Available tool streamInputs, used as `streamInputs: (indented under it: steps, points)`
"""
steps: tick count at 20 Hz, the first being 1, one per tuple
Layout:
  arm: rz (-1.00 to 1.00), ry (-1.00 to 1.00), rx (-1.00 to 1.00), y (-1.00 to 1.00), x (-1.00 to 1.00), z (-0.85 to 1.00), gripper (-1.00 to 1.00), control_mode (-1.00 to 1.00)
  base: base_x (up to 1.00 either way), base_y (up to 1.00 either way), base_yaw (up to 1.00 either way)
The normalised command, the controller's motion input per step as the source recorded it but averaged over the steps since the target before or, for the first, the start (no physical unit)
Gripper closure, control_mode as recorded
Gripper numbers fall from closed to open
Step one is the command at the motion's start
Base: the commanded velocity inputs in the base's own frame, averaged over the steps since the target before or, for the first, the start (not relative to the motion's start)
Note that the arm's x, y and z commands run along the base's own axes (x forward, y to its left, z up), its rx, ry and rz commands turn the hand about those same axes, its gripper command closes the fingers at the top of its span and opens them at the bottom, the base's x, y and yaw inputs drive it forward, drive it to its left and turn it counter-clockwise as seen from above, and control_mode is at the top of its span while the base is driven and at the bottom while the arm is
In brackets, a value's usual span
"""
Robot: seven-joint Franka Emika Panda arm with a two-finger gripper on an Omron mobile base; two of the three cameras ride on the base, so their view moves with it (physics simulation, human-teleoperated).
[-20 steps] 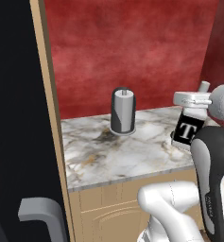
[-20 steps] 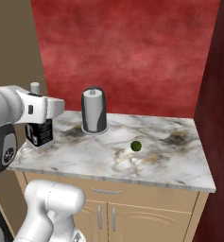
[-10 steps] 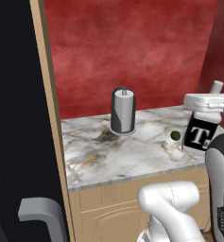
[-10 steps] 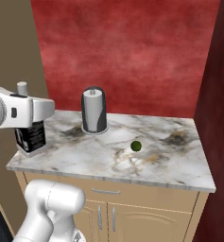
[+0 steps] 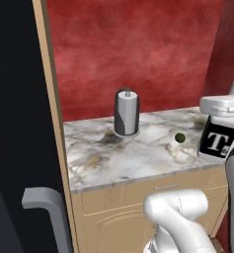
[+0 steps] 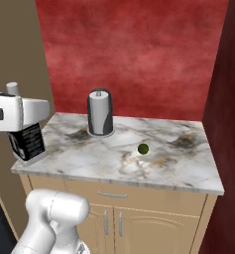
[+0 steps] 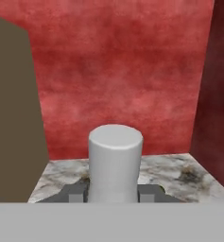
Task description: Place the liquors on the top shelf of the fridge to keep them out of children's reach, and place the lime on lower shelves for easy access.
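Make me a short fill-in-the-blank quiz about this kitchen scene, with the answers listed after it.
1. The gripper is shut on a clear square bottle whose black label bears the white letter ____.
2. The small dark green lime lies on the ____ counter.
3. The grey paper-towel roll stands ____ in its holder.
4. The wall behind the counter is ____.

Answers: T; marble; upright; red

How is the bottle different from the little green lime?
The bottle is square, black-labelled and big; the lime is round, green and tiny. The bottle hangs in the robot's hand; the lime sits on the marble counter. Both are near the counter.
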Motion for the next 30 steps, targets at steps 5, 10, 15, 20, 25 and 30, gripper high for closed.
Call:
streamInputs:
  steps: [5, 10, 15, 20, 25, 30]
  points:
    - [0.00, 0.00, 0.00, 0.00, 0.00, 0.00, 1.00, 1.00, -0.78, 0.00, 0.00]
    - [0.00, 0.00, 0.00, 0.00, 0.00, 0.00, 1.00, 1.00, -0.99, 0.00, 0.00]
    - [0.00, 0.00, 0.00, 0.00, 0.00, 0.00, 1.00, 1.00, -0.99, 0.06, 0.02]
    - [0.00, 0.00, 0.00, 0.00, 0.00, 0.00, 1.00, 1.00, -0.64, 0.37, 0.02]
    - [0.00, 0.00, 0.00, 0.00, 0.00, 0.00, 1.00, 1.00, -0.15, 0.66, 0.02]
    - [0.00, 0.00, 0.00, 0.00, 0.00, 0.00, 1.00, 1.00, 0.00, 0.84, 0.02]
